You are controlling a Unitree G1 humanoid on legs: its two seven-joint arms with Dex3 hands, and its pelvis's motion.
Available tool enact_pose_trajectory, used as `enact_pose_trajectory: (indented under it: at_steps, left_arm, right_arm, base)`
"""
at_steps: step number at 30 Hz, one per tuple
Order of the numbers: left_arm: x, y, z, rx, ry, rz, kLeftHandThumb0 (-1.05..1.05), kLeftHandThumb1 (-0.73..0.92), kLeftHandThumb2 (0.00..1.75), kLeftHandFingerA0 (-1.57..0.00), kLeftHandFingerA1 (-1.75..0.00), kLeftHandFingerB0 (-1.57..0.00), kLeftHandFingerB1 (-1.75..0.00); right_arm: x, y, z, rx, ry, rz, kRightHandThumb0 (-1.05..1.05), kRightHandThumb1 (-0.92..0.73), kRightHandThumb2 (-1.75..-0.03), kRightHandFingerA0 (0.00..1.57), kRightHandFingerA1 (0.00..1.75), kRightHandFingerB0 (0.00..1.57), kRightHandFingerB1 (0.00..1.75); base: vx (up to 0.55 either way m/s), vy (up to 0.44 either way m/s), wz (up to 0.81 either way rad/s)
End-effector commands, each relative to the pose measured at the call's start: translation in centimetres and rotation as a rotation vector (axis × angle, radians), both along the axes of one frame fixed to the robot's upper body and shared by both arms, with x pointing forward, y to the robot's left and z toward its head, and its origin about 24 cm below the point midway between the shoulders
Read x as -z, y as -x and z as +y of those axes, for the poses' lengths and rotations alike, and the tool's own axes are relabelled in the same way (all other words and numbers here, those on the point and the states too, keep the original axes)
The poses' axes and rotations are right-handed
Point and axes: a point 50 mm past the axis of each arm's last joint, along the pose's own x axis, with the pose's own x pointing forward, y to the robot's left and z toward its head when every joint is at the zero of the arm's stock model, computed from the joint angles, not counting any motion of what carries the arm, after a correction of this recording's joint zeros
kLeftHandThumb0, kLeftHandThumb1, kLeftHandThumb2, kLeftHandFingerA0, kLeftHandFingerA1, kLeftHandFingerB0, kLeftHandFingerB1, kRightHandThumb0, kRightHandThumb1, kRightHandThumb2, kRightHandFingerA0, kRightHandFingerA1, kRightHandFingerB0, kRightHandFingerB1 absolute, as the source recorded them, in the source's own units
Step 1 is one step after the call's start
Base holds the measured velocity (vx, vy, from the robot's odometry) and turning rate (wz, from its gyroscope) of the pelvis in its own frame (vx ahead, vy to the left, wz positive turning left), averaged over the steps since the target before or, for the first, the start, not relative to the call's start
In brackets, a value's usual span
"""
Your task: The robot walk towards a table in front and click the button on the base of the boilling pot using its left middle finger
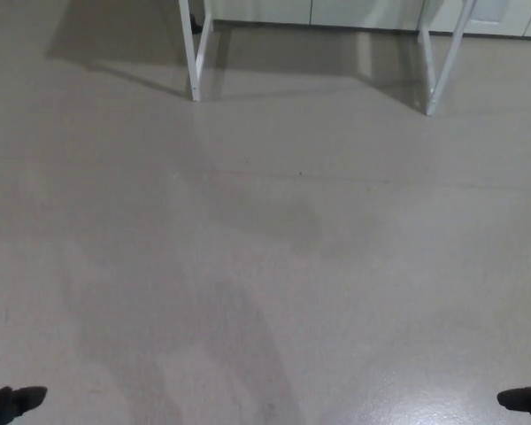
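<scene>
Only the white legs of a table (195,53) show at the top of the head view, one pair at the left and another table leg (442,62) at the right. The tabletop, the boiling pot and its button are out of the frame. A black tip of my left hand (11,403) pokes in at the bottom left corner. At the bottom right edge a black tip of my right hand (524,400) shows. Too little of either hand is visible to judge its fingers.
Grey floor (265,266) stretches between me and the table legs, with soft shadows across it. A pale wall or cabinet base (336,11) runs along the top edge behind the table.
</scene>
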Motion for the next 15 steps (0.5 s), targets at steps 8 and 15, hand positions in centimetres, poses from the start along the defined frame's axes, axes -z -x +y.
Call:
enact_pose_trajectory:
  at_steps: [8,15]
  left_arm:
    - [0.02,1.06,0.35,0.004,0.021,0.018,-0.17,0.64,0.59,-0.48,-0.43,-0.37,-0.35]
    - [0.02,1.06,0.37,0.009,0.015,0.025,-0.18,0.63,0.59,-0.48,-0.42,-0.36,-0.35]
  right_arm:
    - [-0.01,0.9,-0.65,0.014,-0.008,-0.022,-0.27,-0.35,-0.51,1.05,0.59,0.75,0.54]
    - [0.02,0.92,-0.65,0.011,-0.011,-0.027,-0.28,-0.35,-0.51,1.03,0.59,0.76,0.54]
  base:
    - [0.0,0.0,0.0]
    - [0.0,0.0,0.0]
